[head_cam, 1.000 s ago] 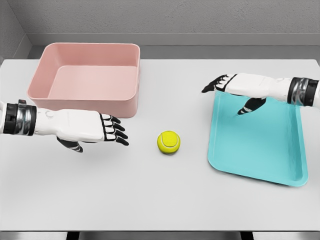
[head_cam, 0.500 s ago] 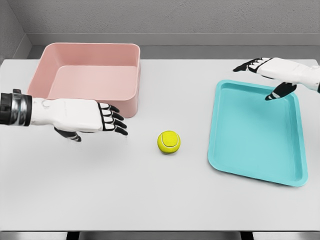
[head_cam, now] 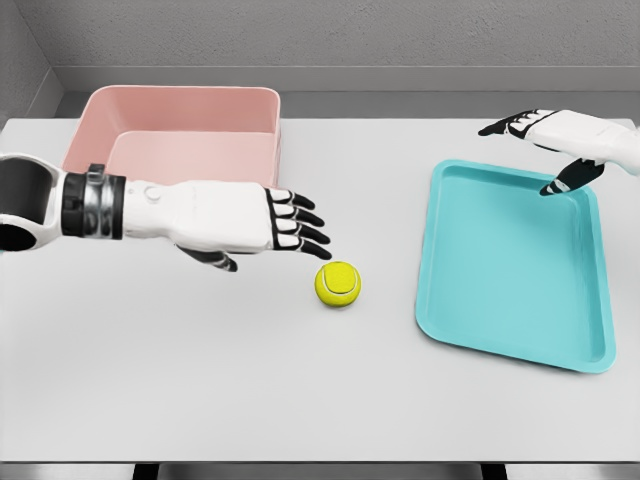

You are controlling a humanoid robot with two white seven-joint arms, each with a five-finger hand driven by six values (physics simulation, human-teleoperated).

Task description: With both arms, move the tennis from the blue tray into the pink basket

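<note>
The white surface point(head_cam: 200, 380) is carrying a pink basket point(head_cam: 175, 150) at back left and a blue tray point(head_cam: 515, 265) at right. The left hand point(head_cam: 260, 222) is hovering with fingers spread, grasping nothing, just beside the tennis ball point(head_cam: 338, 284) lying between basket and tray. The right hand point(head_cam: 555, 135) is hanging relaxed over the tray's far edge.
</note>
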